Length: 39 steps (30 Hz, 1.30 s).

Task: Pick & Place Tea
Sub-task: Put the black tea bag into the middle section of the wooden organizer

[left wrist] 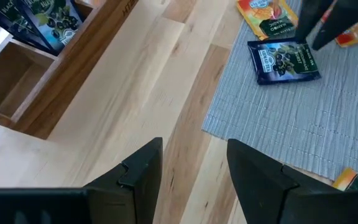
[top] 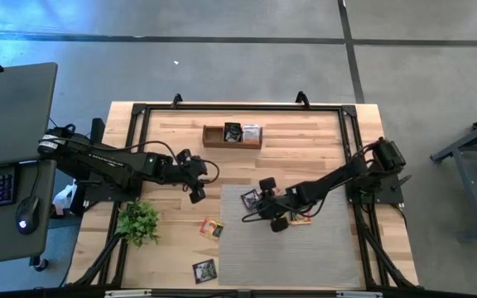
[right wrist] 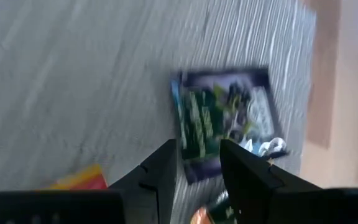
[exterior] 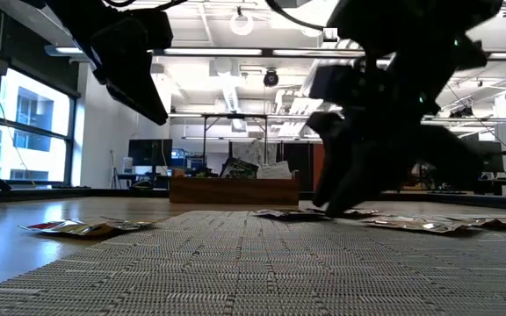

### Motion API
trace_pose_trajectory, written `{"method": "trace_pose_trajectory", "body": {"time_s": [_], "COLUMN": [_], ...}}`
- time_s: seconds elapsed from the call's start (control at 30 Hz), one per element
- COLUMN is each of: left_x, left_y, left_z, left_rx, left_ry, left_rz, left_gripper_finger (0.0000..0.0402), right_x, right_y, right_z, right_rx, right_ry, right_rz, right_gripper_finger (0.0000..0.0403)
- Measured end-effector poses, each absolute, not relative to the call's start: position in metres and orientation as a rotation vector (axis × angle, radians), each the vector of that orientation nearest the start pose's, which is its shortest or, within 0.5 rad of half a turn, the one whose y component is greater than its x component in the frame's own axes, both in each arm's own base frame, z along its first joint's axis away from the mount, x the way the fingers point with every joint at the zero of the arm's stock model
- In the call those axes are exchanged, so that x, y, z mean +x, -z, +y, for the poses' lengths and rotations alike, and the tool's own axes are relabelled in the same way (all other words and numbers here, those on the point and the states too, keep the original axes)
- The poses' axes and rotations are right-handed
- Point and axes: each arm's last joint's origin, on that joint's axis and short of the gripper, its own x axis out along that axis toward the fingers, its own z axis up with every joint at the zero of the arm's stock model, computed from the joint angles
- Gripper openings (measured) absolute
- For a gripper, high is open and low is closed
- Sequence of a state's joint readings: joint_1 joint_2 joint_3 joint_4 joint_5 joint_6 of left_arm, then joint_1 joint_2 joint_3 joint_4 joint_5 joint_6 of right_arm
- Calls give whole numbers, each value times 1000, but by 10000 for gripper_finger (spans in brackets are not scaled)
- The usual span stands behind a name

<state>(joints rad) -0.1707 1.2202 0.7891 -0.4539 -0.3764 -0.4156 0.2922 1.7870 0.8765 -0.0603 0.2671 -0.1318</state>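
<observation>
Your left arm's dark two-finger gripper (top: pixel 195 192) sits left of centre in the high view, fingers parted. Your right arm's dark gripper (top: pixel 257 204) reaches to centre frame, apparently open.

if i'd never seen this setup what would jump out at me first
Probably the right gripper, low over the grey woven mat at mid-table, open above a dark tea sachet. More sachets lie loose, two on the bare wood left of the mat, while the wooden box near the far edge already holds a few. The left gripper is open over the wood nearby.
</observation>
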Motion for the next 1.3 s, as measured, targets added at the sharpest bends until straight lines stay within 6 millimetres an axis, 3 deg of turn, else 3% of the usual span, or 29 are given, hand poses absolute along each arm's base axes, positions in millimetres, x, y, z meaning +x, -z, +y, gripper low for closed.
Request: {"method": "trace_pose_trajectory", "body": {"time_s": [0.37, 0.7, 0.83, 1.03, 1.17, 1.3], "left_x": [240, 240, 241, 244, 249, 261], "left_y": [-234, -234, -235, -238, -242, -239], "left_z": [-30, -31, -31, -31, -32, -35], "left_rx": [-169, -177, -181, -196, -248, -301], "left_ry": [-357, -358, -357, -349, -333, -290], "left_rz": [736, 731, 720, 677, 609, 569], "left_gripper_finger": [177, 177, 177, 177, 177, 177], "right_x": [307, 302, 303, 302, 303, 301], "right_y": [-109, -101, -102, -117, -144, -158], "right_z": [70, 54, 55, 58, 58, 58], "right_rx": [-397, -208, -251, -211, -204, -151], "right_ry": [-110, -185, -214, -275, -273, -245], "right_rz": [903, 942, 914, 846, 736, 687], "right_gripper_finger": [114, 10, 10, 4, 6, 2]}}
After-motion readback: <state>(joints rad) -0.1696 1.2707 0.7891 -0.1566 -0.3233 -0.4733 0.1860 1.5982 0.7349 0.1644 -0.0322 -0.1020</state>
